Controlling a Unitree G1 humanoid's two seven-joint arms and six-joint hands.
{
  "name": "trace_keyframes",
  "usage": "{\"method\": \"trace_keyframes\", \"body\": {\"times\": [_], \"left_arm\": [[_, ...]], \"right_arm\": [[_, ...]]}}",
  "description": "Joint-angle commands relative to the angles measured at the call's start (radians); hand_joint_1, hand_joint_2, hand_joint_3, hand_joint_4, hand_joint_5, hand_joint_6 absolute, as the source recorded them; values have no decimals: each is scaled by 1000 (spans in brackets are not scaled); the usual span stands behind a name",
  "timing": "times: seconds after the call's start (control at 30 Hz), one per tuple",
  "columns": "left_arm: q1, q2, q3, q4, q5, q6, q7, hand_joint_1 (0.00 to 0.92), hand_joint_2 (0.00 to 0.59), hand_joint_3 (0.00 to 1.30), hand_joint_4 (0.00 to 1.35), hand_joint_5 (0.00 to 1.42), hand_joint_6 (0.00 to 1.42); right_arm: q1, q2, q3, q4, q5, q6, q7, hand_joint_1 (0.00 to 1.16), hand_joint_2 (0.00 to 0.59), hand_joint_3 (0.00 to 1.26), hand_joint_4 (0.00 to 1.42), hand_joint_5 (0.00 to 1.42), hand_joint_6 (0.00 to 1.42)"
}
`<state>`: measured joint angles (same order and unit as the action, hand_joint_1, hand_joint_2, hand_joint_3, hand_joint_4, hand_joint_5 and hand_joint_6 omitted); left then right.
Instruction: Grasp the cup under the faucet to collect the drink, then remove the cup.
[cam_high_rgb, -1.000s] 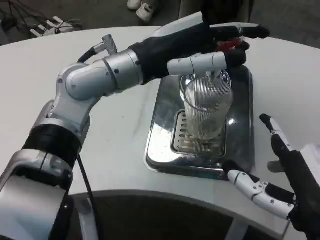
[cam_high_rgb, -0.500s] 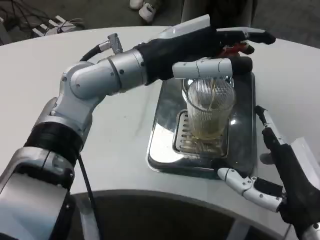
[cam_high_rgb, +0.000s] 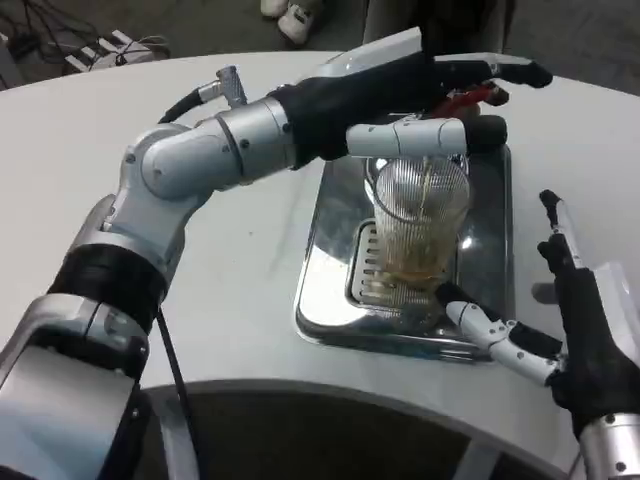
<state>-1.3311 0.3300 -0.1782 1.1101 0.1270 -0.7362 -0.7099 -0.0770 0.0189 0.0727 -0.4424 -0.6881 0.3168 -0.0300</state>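
My left hand (cam_high_rgb: 400, 85) lies over the faucet (cam_high_rgb: 470, 100) with its fingers stretched along the red lever; I can't tell whether they press it or merely rest there, and it grips nothing that I can see. The cup (cam_high_rgb: 415, 225) stands just below that hand, on the grate of the steel tray (cam_high_rgb: 330, 250), with a thin amber stream falling into it and a little drink pooled at the bottom. My right hand (cam_high_rgb: 575, 330) is moving, open, fingers apart, just to the cup's right, one finger reaching toward its base. The cup looks like clear ribbed glass or hard plastic: stiff, probably slick, heavier as it fills. I judge the ribbed middle wall the safest hold, keeping it upright.
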Motion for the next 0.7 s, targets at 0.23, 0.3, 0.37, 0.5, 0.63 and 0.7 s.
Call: {"method": "trace_keyframes", "body": {"times": [0.23,0.3,0.37,0.5,0.63,0.7], "left_arm": [[17,-7,-16,12,29,-7,-11,0,0,184,85,130,195],[14,-6,-16,12,30,-8,-9,0,0,186,88,130,196],[11,-5,-16,11,31,-8,-7,0,0,187,88,130,195],[6,-1,-17,9,33,-7,-9,0,0,187,89,130,195],[4,2,-18,8,36,-8,-8,0,0,187,89,130,189],[2,4,-18,7,37,-8,-8,0,0,188,89,130,187]], "right_arm": [[-164,-31,-23,227,71,-43,-130,644,215,0,0,86,266],[-196,-26,-19,277,77,-48,-160,664,214,0,0,86,263],[-224,-23,-17,320,90,-54,-184,680,206,0,0,76,251],[-256,-29,-20,374,131,-81,-203,684,205,0,0,75,250],[-277,-36,-26,422,187,-140,-219,695,197,0,0,85,261],[-287,-34,-26,443,207,-169,-229,697,197,0,0,85,262]]}}
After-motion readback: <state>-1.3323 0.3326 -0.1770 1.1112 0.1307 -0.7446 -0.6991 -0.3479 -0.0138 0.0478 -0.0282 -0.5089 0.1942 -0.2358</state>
